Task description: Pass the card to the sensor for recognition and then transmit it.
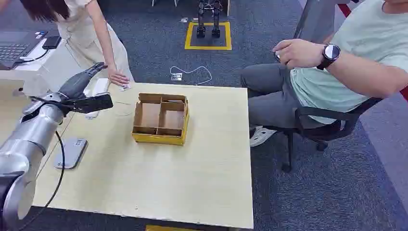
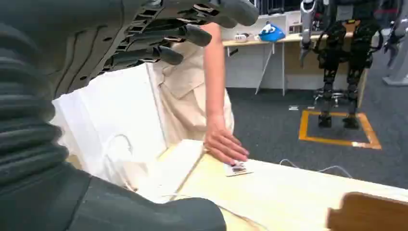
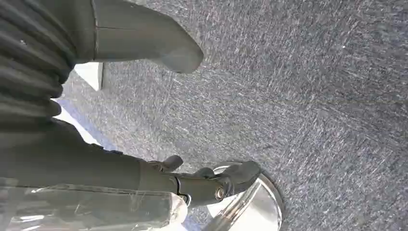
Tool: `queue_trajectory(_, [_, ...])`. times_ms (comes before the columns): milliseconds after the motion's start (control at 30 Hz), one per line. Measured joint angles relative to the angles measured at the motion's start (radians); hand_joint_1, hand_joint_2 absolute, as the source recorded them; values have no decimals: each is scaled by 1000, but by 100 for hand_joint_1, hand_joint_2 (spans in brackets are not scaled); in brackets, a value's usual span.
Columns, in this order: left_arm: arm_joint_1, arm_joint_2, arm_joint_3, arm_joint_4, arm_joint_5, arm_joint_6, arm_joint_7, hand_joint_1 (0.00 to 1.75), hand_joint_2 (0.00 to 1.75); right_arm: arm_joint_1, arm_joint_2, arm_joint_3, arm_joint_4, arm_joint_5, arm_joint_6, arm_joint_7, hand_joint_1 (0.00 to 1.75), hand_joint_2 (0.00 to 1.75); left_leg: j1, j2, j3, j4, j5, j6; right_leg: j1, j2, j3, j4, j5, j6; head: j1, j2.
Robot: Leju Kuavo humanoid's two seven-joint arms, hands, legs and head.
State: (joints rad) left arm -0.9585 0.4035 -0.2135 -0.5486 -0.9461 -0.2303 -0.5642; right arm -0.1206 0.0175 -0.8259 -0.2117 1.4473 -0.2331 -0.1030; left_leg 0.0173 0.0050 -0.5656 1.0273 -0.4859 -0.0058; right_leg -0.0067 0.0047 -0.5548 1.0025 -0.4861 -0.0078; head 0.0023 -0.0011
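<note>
The left hand [image 1: 86, 91] hovers released, fingers spread, above the pale wooden desk [image 1: 192, 168]. A person's hand [image 2: 223, 144] presses the small white card [image 2: 236, 168] on the desk's far edge. The right hand [image 3: 144, 48] hangs empty over grey carpet.

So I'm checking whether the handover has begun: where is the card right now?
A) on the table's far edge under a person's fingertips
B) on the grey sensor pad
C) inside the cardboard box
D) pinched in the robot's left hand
A: the card lies flat at the table edge under the person's hand, while the left hand hovers nearby holding nothing.
</note>
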Motion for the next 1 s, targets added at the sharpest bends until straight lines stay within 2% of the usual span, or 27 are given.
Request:
queue_trajectory(200, [-46,59,-75,0,6,-43,9,0,175,-1,-4,0,0,0,2,0,0,175,0,0,0,0,0,0,0,0,0,0,0,0,0,0])
queue_trajectory(400, [-73,78,-105,0,3,-32,20,0,175,-2,-4,0,0,0,1,0,0,175,0,0,-1,0,0,0,0,0,0,0,0,0,0,0])
queue_trajectory(500, [-71,76,-119,0,5,88,52,0,175,-2,-4,0,0,0,1,0,0,175,0,-1,-1,0,0,0,0,0,0,0,0,0,1,0])
queue_trajectory(600, [-62,63,-126,0,-37,283,139,0,175,-1,-4,0,0,-2,-2,0,0,175,0,-1,-1,0,0,0,0,-1,0,0,0,0,1,0])
queue_trajectory(667, [-60,52,-139,1,-71,365,192,0,175,-1,-4,0,0,-2,-5,0,0,175,0,-1,-1,0,0,0,0,-1,0,0,0,0,1,0])
queue_trajectory(733, [-60,45,-144,6,-95,400,218,0,175,-1,-4,0,0,-2,-7,0,0,175,0,-1,-1,0,0,0,0,-1,0,0,0,0,1,0])
queue_trajectory(1000, [-60,36,-163,23,-123,405,231,0,175,0,-4,0,0,-2,-9,1,0,175,0,0,-1,0,0,0,0,0,-1,0,0,0,0,0])
